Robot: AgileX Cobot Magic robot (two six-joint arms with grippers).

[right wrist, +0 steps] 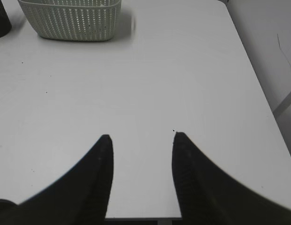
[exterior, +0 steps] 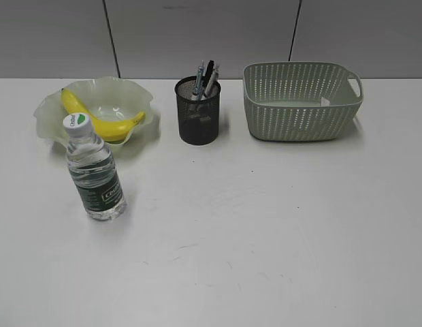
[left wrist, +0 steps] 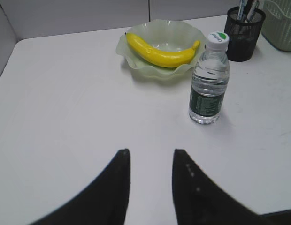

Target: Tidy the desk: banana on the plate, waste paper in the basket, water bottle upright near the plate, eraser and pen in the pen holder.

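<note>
The banana [exterior: 105,121] lies in the pale green plate [exterior: 47,112] at the back left of the desk [exterior: 265,225]; both also show in the left wrist view, banana [left wrist: 159,52] and plate [left wrist: 136,68]. The water bottle [exterior: 94,170] stands upright just in front of the plate, also seen in the left wrist view [left wrist: 209,79]. The pen holder [exterior: 197,116] holds several pens. The basket [exterior: 299,102] stands at the back right, with a pale scrap just visible inside it. The eraser is hidden. My left gripper [left wrist: 150,152] and right gripper [right wrist: 141,136] are open and empty, out of the exterior view.
A grey panelled wall runs behind the desk. The desk's right edge and near edge show in the right wrist view, with the basket [right wrist: 72,18] at the far left there. The pen holder [left wrist: 244,30] shows behind the bottle in the left wrist view.
</note>
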